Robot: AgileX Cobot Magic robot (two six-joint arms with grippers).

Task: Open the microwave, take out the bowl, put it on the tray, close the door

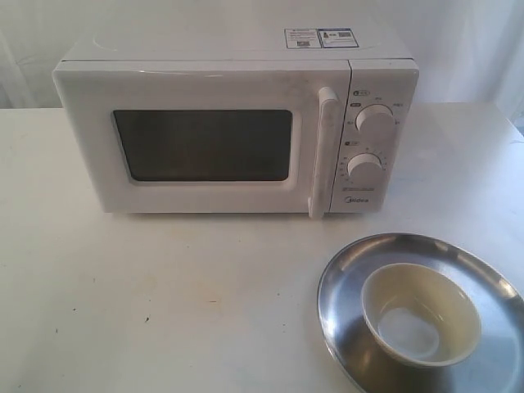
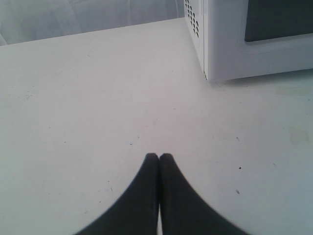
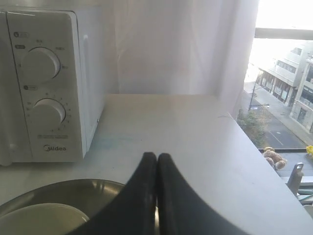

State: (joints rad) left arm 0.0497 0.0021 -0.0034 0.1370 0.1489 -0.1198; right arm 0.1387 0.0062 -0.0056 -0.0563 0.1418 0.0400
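The white Midea microwave (image 1: 237,123) stands at the back of the table with its door (image 1: 205,143) shut, the bar handle (image 1: 324,151) next to two dials. The cream-white bowl (image 1: 421,313) sits upright inside the steel tray (image 1: 344,278) at the front right. Neither arm shows in the exterior view. My left gripper (image 2: 159,156) is shut and empty over bare table, off the microwave's (image 2: 230,44) left front corner. My right gripper (image 3: 157,155) is shut and empty, above the tray's (image 3: 63,191) rim with the bowl (image 3: 44,220) beside it and the microwave's dial panel (image 3: 44,88) beyond.
The white table (image 1: 164,295) stretches in front of and left of the microwave. A white curtain (image 3: 171,44) hangs behind. The table's right edge (image 3: 264,161) borders a window with a street far below.
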